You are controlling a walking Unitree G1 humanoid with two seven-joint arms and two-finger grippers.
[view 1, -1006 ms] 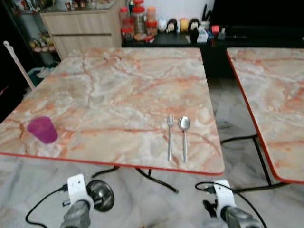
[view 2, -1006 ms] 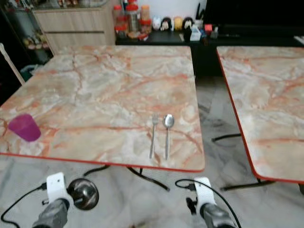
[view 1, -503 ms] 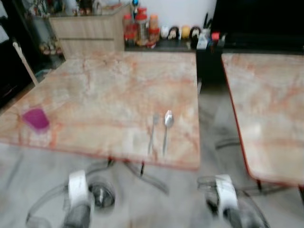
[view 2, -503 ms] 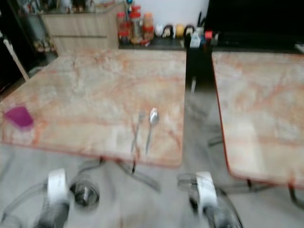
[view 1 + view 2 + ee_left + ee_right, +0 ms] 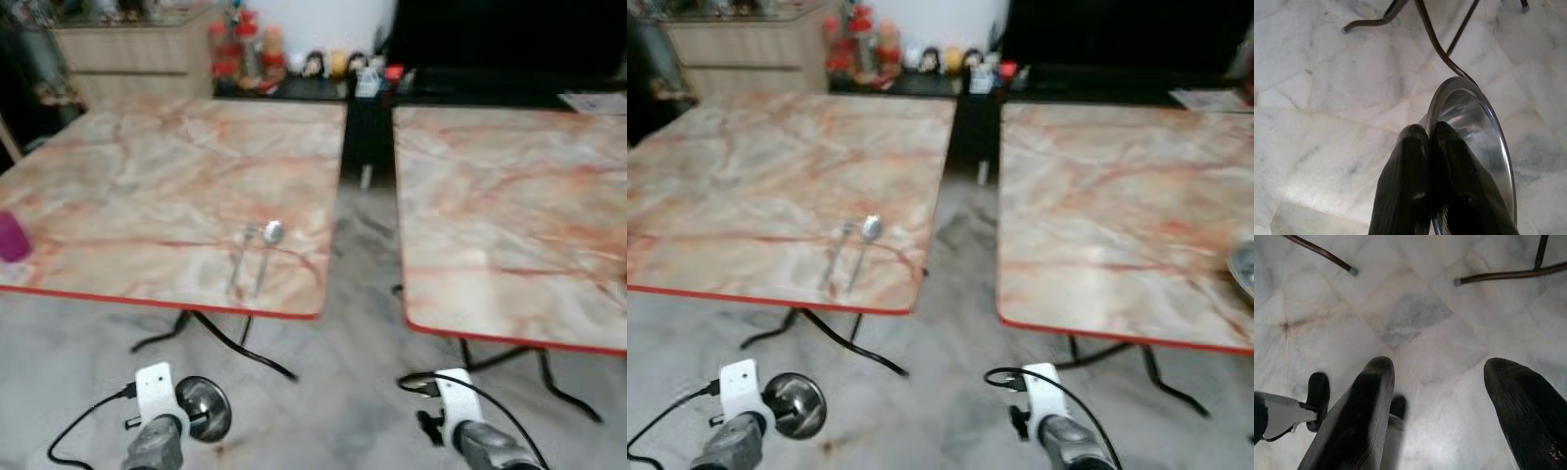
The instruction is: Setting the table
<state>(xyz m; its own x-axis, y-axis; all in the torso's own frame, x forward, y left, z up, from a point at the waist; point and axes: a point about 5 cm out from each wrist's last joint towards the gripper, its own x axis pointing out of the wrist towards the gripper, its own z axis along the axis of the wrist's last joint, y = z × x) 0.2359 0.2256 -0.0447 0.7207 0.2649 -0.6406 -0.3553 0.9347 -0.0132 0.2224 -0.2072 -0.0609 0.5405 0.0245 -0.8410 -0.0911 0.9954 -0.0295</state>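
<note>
Where left hand [image 5: 1430,147] pinches, steel bowl [image 5: 1474,132]

Two silver-grey arms are seen, each capped with a white wrist block and trailed by a looping black cable; the left gripper [image 5: 1431,161] and right gripper [image 5: 1449,396] are fitted with long, matte black, rounded fingers
</note>
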